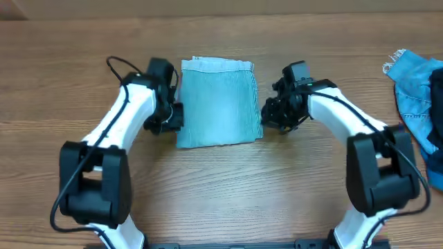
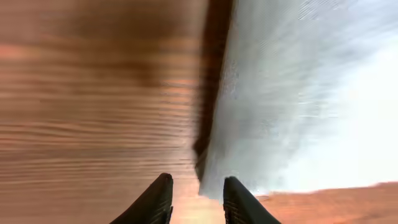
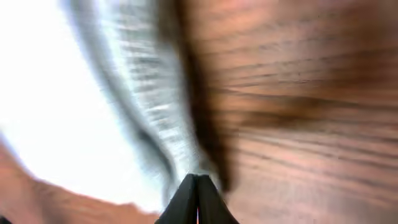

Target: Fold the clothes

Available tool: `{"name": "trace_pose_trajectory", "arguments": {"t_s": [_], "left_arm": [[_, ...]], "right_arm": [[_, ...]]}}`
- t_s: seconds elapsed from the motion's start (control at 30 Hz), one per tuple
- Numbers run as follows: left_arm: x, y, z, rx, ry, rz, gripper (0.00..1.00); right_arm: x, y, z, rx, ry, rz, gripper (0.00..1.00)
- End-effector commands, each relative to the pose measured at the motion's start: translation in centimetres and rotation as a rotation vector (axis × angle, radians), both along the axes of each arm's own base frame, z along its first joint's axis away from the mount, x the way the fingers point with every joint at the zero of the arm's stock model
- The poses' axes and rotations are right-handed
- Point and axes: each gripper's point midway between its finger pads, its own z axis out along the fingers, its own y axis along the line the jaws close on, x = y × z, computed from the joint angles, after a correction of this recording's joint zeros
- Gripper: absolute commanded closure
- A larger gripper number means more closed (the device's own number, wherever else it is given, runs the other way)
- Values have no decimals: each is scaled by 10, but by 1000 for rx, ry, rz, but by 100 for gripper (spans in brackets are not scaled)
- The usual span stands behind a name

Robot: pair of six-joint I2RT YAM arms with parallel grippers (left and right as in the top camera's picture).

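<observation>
Pale washed light-blue jeans (image 1: pixel 219 104), medium-blue denim (image 1: pixel 419 93) with frayed white edge, brown wood-grain table (image 1: pixel 228 187).

Folded jeans (image 1: pixel 219 104) in the middle of the counter (image 1: pixel 228 187), left gripper (image 1: pixel 176 116) at their left edge, right gripper (image 1: pixel 266 111) at their right edge, more clothes (image 1: pixel 419 90) well apart at the counter's far right.

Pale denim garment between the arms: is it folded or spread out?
Folded. The pale denim garment lies as a compact rectangle, and the left wrist view shows a thick edge.
</observation>
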Motion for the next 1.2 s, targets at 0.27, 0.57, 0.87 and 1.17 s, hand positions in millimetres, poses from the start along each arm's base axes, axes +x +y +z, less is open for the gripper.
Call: {"name": "trace_pose_trajectory", "arguments": {"t_s": [0.27, 0.57, 0.87, 1.17], "left_arm": [[2, -6, 208, -135, -514, 2, 61], [-50, 4, 293, -184, -782, -5, 51], [-61, -1, 301, -226, -797, -24, 50], [-61, -2, 302, -228, -801, -25, 50]], "right_arm": [[14, -3, 35, 1, -114, -34, 36], [28, -4, -9, -21, -63, -94, 58], [11, 12, -26, 8, 51, -117, 96], [-57, 131, -17, 133, 140, 90, 96]]}}
